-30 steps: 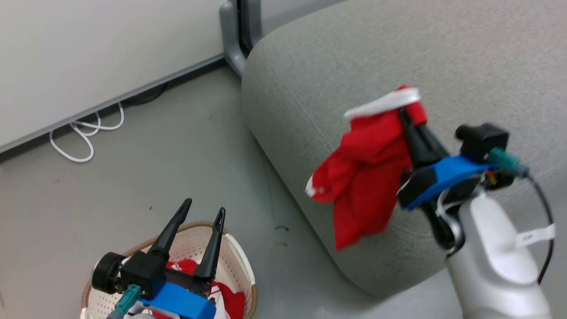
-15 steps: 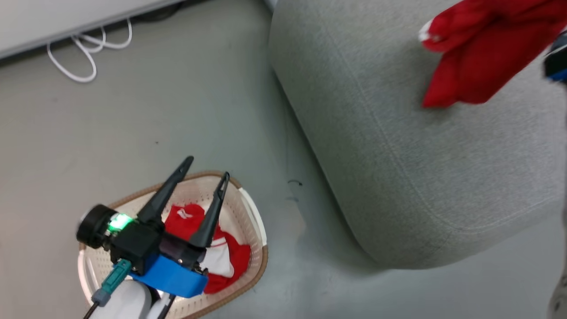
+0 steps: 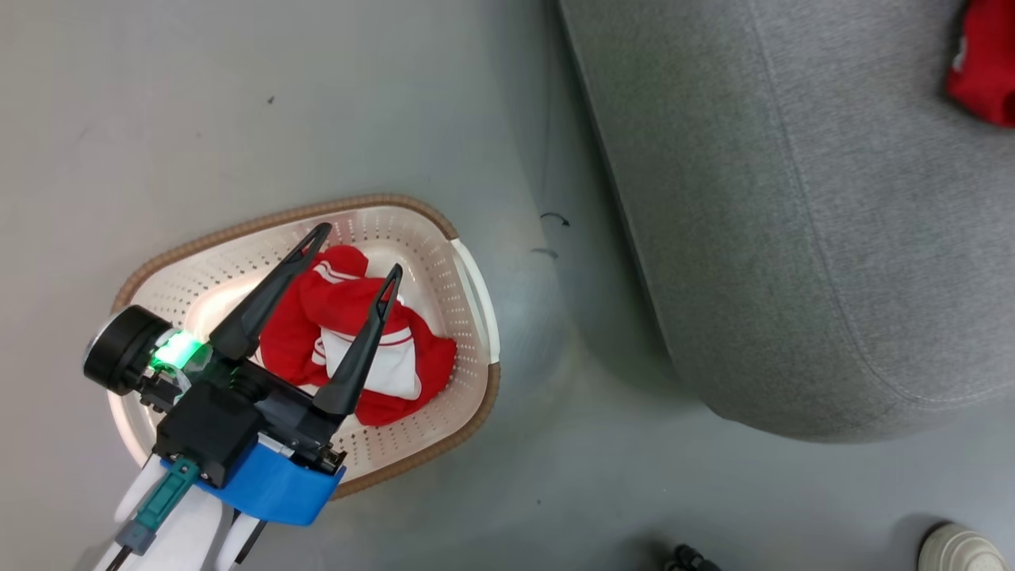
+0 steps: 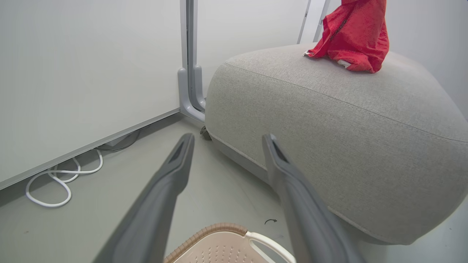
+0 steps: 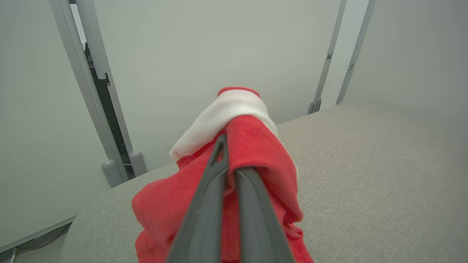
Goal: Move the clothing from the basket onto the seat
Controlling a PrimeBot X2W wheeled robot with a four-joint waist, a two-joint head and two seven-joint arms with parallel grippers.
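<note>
1. Head view: my left gripper (image 3: pixel 361 249) hangs above the one basket (image 3: pixel 473 408). Its two dark fingers are spread wide apart and nothing is between them.
2. I count two pieces of red clothing. The first garment (image 3: pixel 337 301) lies crumpled inside the basket, red with white stripes and a white panel, directly under my open left fingers. I cannot tell whether the fingertips touch it.
3. The basket stands on the grey floor (image 3: pixel 198 95), to the left of the one seat (image 3: pixel 793 238) and apart from it. A strip of floor shows between them.
4. The second garment (image 5: pixel 256 146) is clamped in my right gripper (image 5: pixel 228 153). In the right wrist view the two fingers are pressed together with red cloth and a white band bunched over their tips.
5. In the left wrist view that second garment hangs over the far right part of the seat's top, and its lowest folds meet the fabric there.
6. In the head view a corner of the same garment shows at the top right edge, over the seat.
7. One white cable (image 4: pixel 55 179) lies looped on the floor at the far left, along the foot of the wall (image 4: pixel 91 73).
</note>
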